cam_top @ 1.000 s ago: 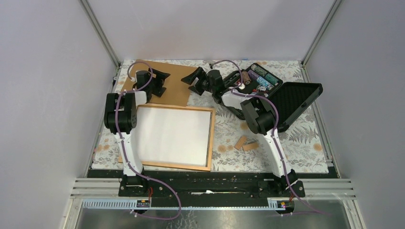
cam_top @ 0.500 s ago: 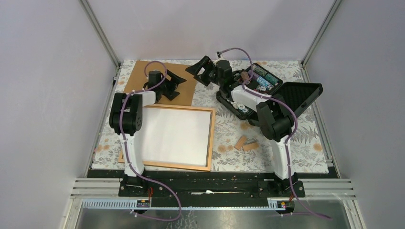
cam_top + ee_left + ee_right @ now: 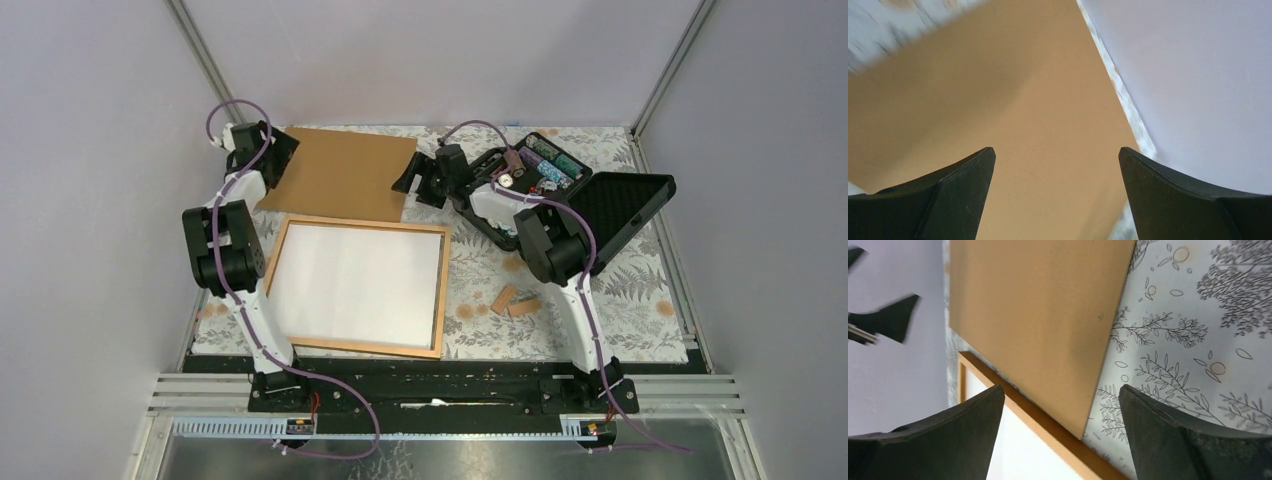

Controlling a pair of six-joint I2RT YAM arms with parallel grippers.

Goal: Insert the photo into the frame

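Observation:
The frame [image 3: 441,290], a thin orange-tan border, lies flat at the centre left of the table. The photo [image 3: 355,285] lies inside it with its white back up. A plain brown backing board [image 3: 340,175] lies just behind the frame. My left gripper [image 3: 278,156] is open and empty at the board's far left edge; its wrist view shows open jaws [image 3: 1056,150] over the board [image 3: 1038,100]. My right gripper [image 3: 412,180] is open and empty at the board's right edge. Its wrist view [image 3: 1061,387] shows the board's near right corner [image 3: 1038,305], the frame's border [image 3: 1048,425] and the white photo [image 3: 1013,455].
An open black case [image 3: 545,170] with small items stands at the back right, its lid [image 3: 625,210] laid out to the right. Two small wooden blocks [image 3: 515,300] lie right of the frame. A leaf-patterned cloth [image 3: 620,300] covers the table. Walls close in on the left, right and back.
My left arm has swung from over the board to its far left edge. My right gripper rose toward the back, then came down at the board's right edge. The board now lies uncovered.

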